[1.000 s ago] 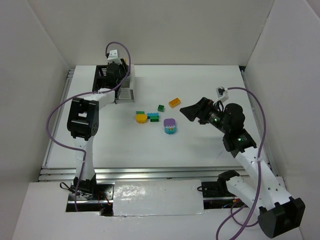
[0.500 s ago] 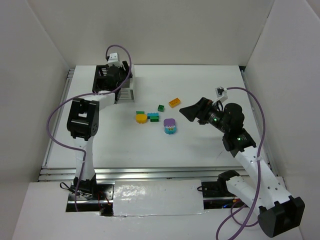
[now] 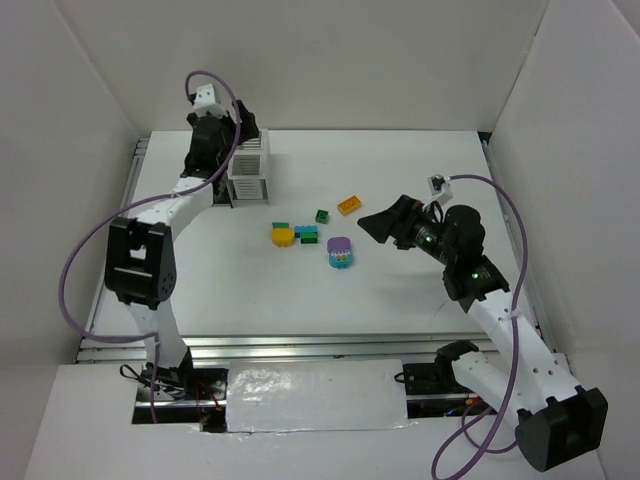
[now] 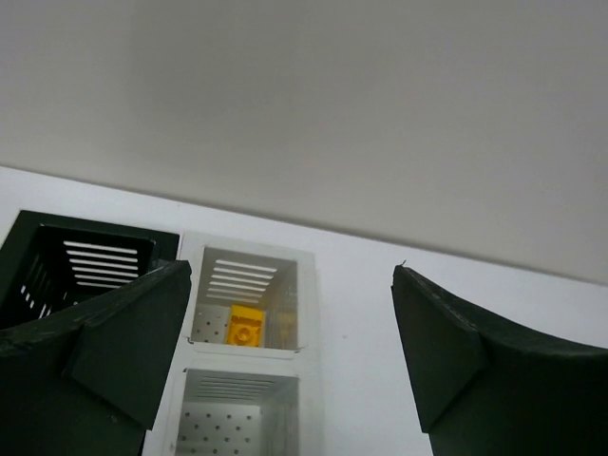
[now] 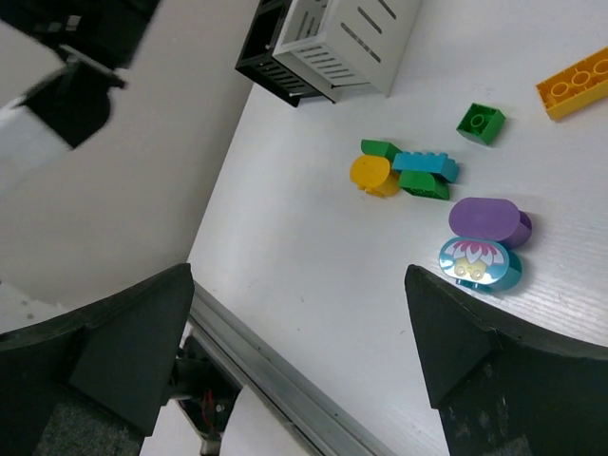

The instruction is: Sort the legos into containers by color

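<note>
Both gape empty — the bricks (image 3: 306,232) lie just left of my right pincer (image 3: 370,222), far from my left pincer (image 3: 225,140).

The containers (image 3: 248,165) stand far left on the table (image 3: 400,300), the legos (image 3: 307,234) nearer, to their right.

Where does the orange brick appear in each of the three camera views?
Top external: the orange brick lies near the centre of the table.
Left wrist: not in it.
Right wrist: at the upper right edge, partly cut off.
Shared landmark: the white bin, seen in all three views.
</note>
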You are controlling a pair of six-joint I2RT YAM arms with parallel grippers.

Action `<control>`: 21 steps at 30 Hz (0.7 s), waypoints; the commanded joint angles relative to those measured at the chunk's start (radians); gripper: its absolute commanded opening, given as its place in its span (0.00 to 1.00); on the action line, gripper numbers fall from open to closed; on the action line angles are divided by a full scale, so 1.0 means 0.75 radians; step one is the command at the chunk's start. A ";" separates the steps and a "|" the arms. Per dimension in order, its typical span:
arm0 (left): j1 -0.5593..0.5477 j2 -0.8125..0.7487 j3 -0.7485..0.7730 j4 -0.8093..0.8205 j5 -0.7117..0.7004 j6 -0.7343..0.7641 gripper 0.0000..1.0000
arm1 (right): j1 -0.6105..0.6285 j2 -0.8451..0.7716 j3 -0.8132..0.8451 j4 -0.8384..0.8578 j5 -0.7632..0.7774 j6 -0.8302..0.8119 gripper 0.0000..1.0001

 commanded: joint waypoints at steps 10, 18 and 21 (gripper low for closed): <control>-0.333 -0.337 0.191 -1.249 -0.326 -0.249 1.00 | 0.001 0.120 0.160 -0.209 0.204 -0.017 1.00; -0.528 -0.470 -0.090 -1.304 -0.293 -0.339 1.00 | -0.001 0.194 0.220 -0.285 0.327 -0.038 1.00; -0.579 -0.450 -0.114 -1.349 -0.295 -0.376 1.00 | 0.001 0.182 0.215 -0.305 0.388 -0.038 1.00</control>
